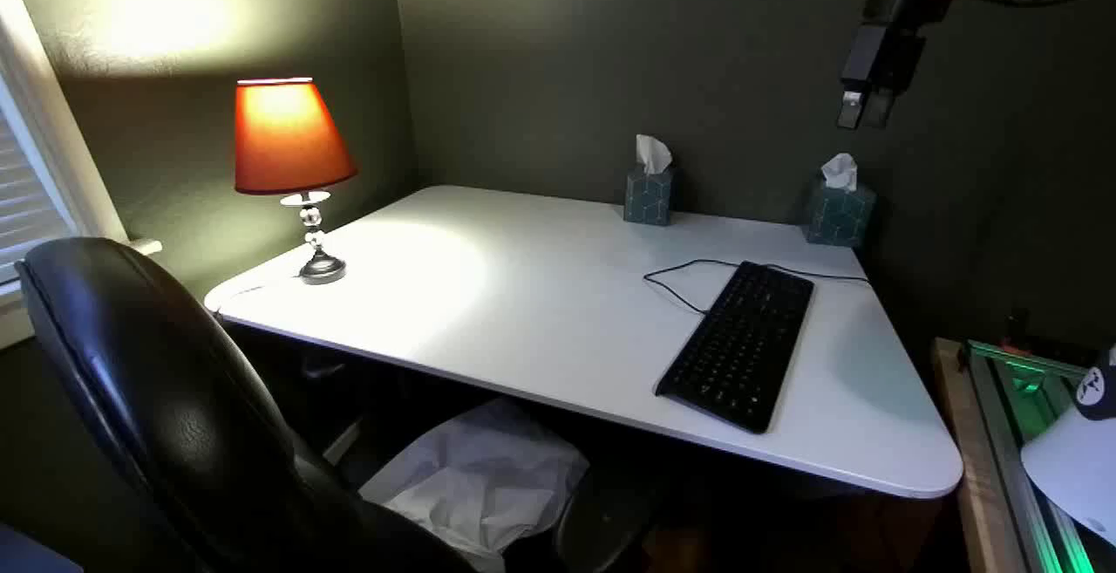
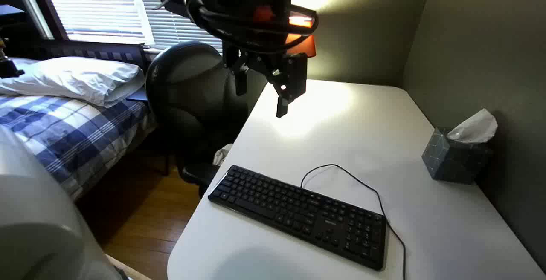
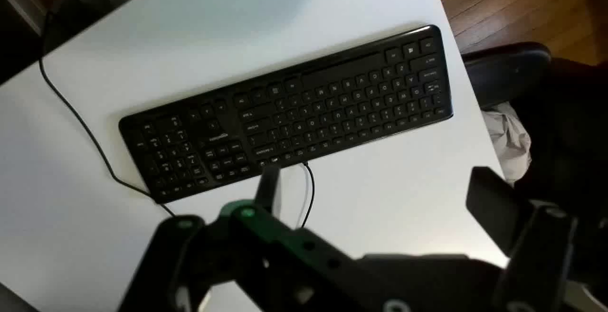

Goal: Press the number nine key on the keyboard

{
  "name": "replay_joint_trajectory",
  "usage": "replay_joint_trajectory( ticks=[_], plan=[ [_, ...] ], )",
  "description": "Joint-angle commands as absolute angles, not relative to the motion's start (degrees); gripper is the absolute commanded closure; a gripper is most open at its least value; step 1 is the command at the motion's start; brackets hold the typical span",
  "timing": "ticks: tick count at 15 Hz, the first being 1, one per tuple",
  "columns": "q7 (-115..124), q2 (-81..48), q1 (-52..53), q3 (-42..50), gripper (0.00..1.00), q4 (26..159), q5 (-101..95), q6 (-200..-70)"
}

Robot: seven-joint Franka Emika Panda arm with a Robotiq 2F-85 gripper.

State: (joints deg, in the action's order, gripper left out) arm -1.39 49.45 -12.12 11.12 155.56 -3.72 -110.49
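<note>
- Black gripper (image 3: 379, 197), closest to the wrist camera: angular, bolted linkage, its two fingers spread wide apart.
- Long, slim keyboard (image 3: 285, 112), well below the fingertips in both exterior views; whether directly beneath, I cannot tell. It lies flat on the desk (image 1: 523, 294), glossy black at the rim, its squarish keys in tight rows.
- Thin dark cable (image 2: 335, 165) looping loosely from the keyboard's back edge.
- Desk smooth, white, round-cornered.
- Two blocky teal tissue boxes (image 1: 648, 200) with pale geometric lines, white tissue (image 1: 652, 154) poking out.
- Lamp (image 1: 292, 141) with tapered orange-red shade and clear beaded stem.
</note>
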Motion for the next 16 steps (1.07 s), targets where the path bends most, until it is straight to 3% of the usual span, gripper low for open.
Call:
replay_joint_trajectory(
  ticks=[1, 8, 16],
  plan=[
    [-1.54, 49.38, -12.33, 10.94, 0.0, 155.45, -3.55, -110.37],
    [-1.63, 46.54, -11.63, 9.17, 0.0, 155.38, -5.23, -112.12],
    [-3.16, 37.42, -10.49, 6.5, 0.0, 157.45, -10.63, -123.93]
  ],
)
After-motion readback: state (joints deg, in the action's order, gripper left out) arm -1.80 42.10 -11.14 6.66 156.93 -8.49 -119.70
